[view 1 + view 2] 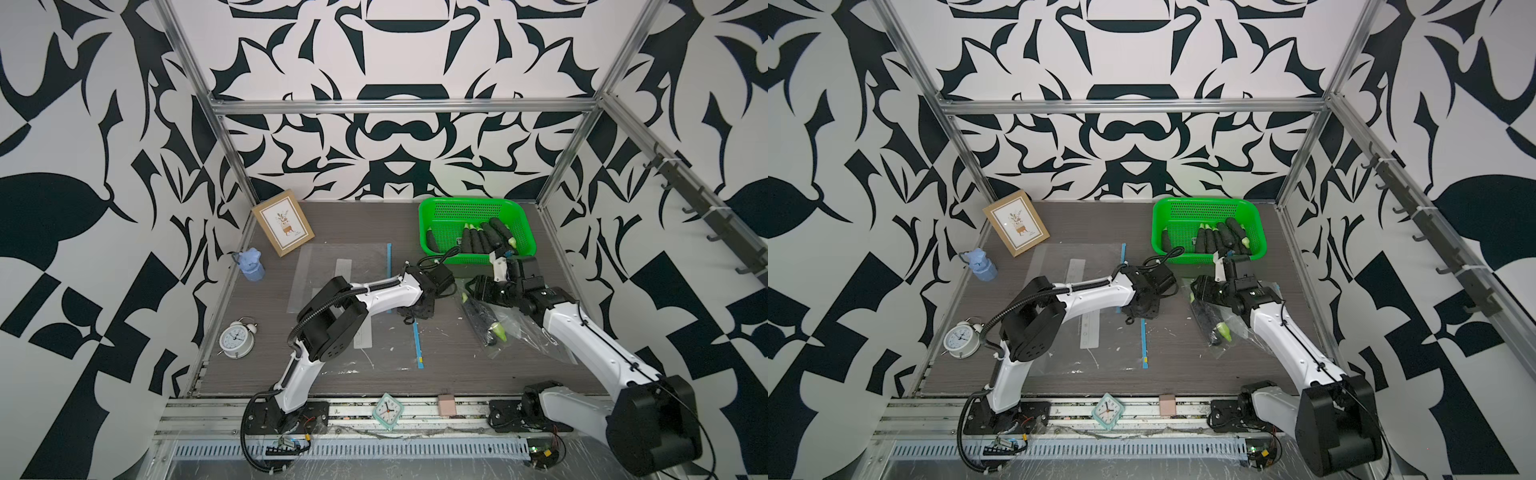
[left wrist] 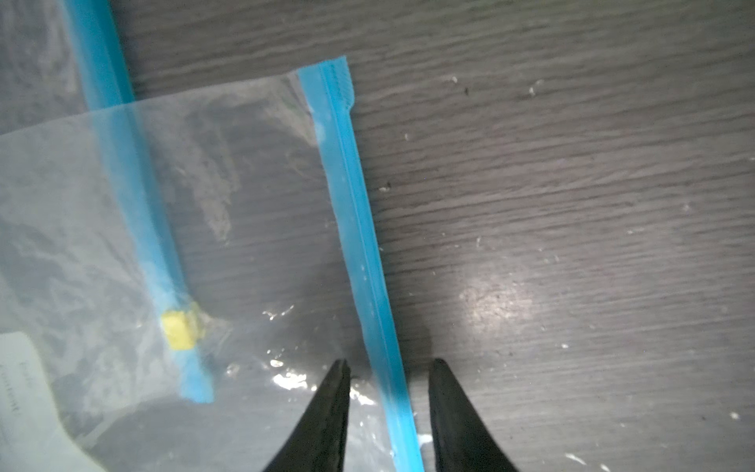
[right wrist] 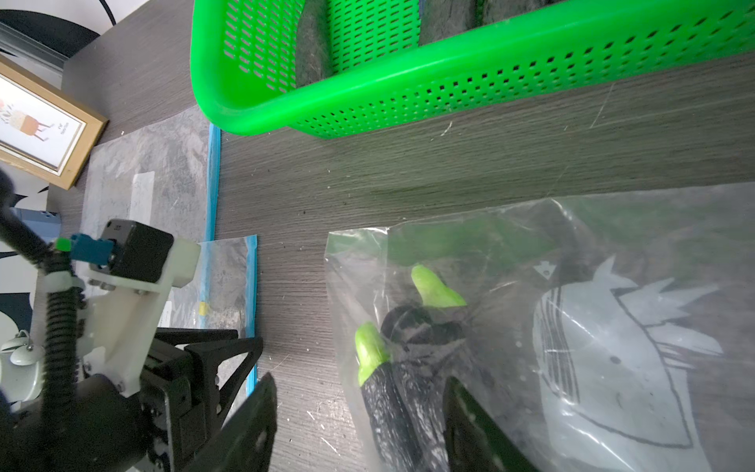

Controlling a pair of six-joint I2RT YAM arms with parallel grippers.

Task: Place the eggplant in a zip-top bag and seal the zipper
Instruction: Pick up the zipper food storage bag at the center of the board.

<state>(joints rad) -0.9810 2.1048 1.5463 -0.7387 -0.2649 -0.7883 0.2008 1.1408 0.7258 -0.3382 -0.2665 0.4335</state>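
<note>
Both top views read bright & even to me, light from overhead. Shadows soft; one dark strip on the table (image 1: 365, 224) at 6 o'clock of the green basket (image 1: 465, 210). Wide-angle bend: frame rails (image 1: 399, 106) bow twd 3 & 9 o'clock. Left wrist pic dim, smeary: white glare patch on the wood, sparkle on empty bag (image 2: 102, 245), left gripper (image 2: 390, 361) tips out of focus. Right wrist pic brighter; filled bag (image 3: 613, 245) hazy w/ reflections.

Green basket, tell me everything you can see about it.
The green basket is bright plastic, rectangular with rounded corners, a thick rim and perforated walls. It sits upright at the far right of the wood-grain table, holding several dark eggplants with pale green stems.
</note>
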